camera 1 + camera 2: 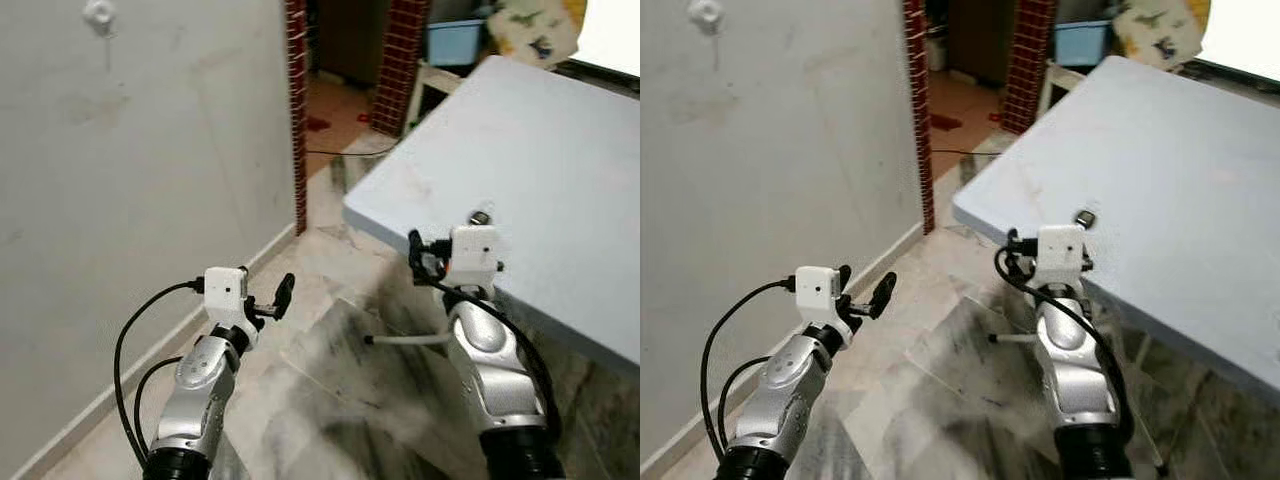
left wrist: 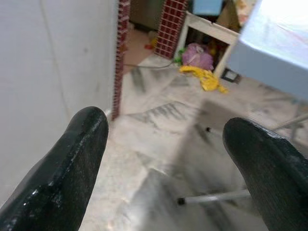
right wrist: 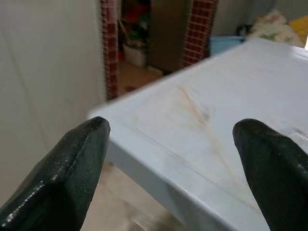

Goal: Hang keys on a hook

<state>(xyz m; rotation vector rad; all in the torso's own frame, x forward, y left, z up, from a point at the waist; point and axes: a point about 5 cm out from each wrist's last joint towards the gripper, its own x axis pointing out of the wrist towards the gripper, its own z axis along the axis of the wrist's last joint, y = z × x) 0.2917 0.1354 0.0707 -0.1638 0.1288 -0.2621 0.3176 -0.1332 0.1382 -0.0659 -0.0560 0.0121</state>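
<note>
A small metal bunch of keys (image 1: 480, 216) lies near the edge of the pale blue table (image 1: 560, 150). High on the grey wall at the upper left sits a white hook (image 1: 99, 14). My right gripper (image 3: 171, 159) is open with nothing between its fingers, raised at the table's near edge just short of the keys, which show just past its wrist camera. Lower on the left, my left gripper (image 1: 865, 285) stands open and empty over the marble floor, pointing along the wall.
A red-brick doorway (image 1: 297, 110) opens past the wall's end, with a blue bin (image 1: 455, 40) beyond it. Thin white table legs (image 1: 405, 340) stand under the table. Yellow and purple cloths (image 2: 202, 67) lie on the floor by a white shelf.
</note>
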